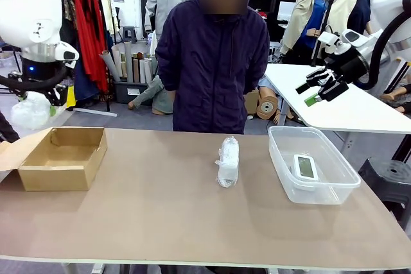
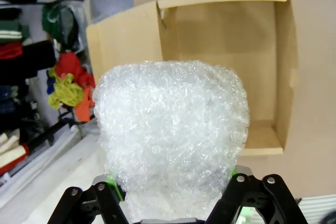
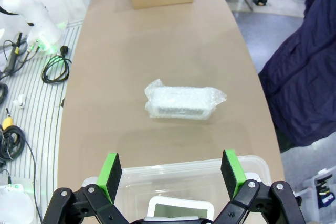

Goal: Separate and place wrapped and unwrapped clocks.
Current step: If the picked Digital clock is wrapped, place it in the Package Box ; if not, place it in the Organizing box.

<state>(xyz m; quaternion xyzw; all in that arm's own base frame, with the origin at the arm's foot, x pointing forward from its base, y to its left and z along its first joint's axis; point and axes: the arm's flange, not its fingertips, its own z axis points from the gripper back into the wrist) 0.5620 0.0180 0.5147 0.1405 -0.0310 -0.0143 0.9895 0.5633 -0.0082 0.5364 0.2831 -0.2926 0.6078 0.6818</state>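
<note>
While the left gripper (image 2: 173, 179) hangs near the cardboard box (image 2: 226, 30) with fingers clamped on a wrapped clock (image 2: 170, 129), the right gripper (image 1: 319, 89) is raised over the clear tub (image 1: 313, 194), fingers wide apart, holding nothing. Bare clock (image 1: 304, 167) lies in the tub. Second wrapped clock (image 1: 228, 160) lies mid-table, between box and tub.

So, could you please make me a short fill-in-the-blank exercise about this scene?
1. The left pincer is shut on a bundle of bubble ____.
2. The bare digital clock lies in the clear ____ tub.
3. The right pincer hangs over the tub, jaws ____.
4. Another wrapped clock lies on the table between the tub and the cardboard ____.
Missing: wrap; plastic; open; box.
</note>
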